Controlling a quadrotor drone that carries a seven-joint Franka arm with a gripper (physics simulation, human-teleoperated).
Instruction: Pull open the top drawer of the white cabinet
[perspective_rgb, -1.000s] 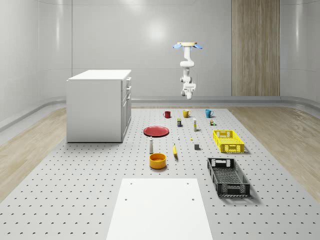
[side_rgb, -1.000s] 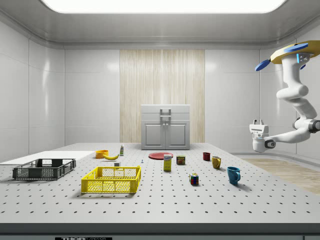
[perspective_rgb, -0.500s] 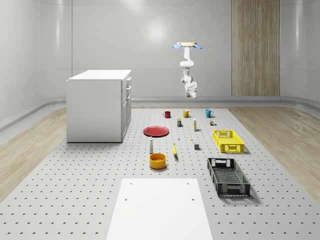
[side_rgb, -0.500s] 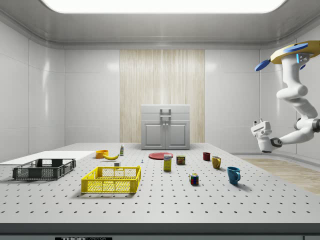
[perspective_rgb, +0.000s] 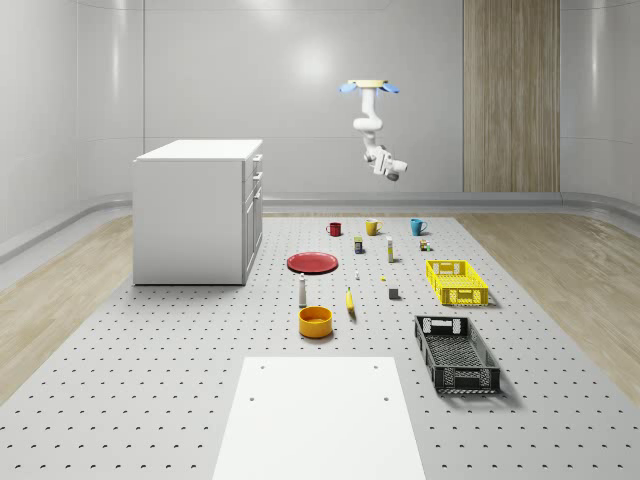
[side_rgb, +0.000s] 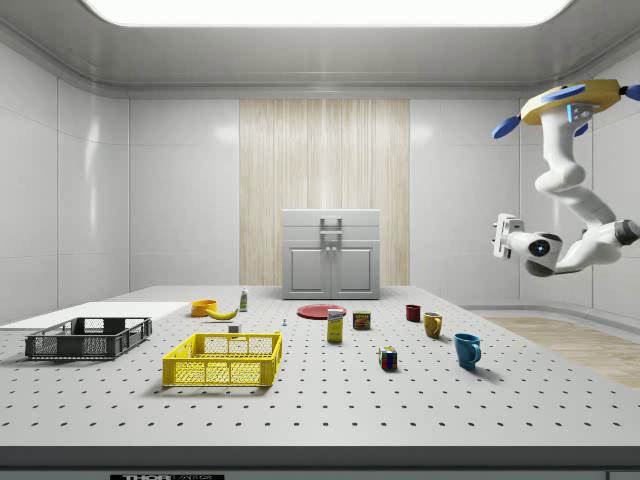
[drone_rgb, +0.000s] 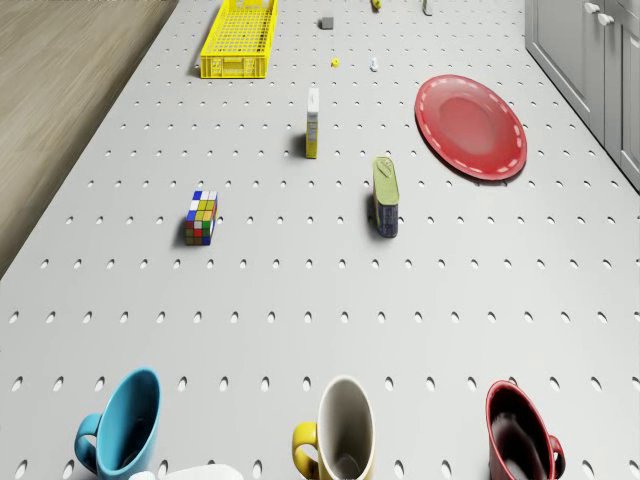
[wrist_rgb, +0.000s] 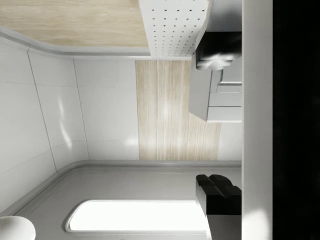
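The white cabinet (perspective_rgb: 198, 210) stands at the whole-scene view's left on the table, all of its drawers shut. Its top drawer (side_rgb: 331, 222) faces the side camera with a small handle. The drone (perspective_rgb: 368, 88) hovers high over the table's far end, above the row of mugs. The arm hangs bent below the drone (side_rgb: 565, 100), and the gripper (side_rgb: 500, 238) is level, pointing toward the cabinet from far off. In the wrist view the gripper (wrist_rgb: 220, 120) is open, with its dark fingers (wrist_rgb: 218, 192) wide apart and the cabinet (wrist_rgb: 222, 97) small and distant between them.
Below the drone stand a blue mug (drone_rgb: 125, 420), a yellow mug (drone_rgb: 345, 430) and a red mug (drone_rgb: 520, 435). Between them and the cabinet (drone_rgb: 600, 60) lie a red plate (drone_rgb: 470, 125), a tin, a box and a Rubik's cube (drone_rgb: 201, 217). A yellow crate (perspective_rgb: 456, 281) and a black crate (perspective_rgb: 456, 353) sit apart.
The gripper has tipped down from pointing up to level, facing the cabinet. The drone has shifted a little toward the cabinet's side.
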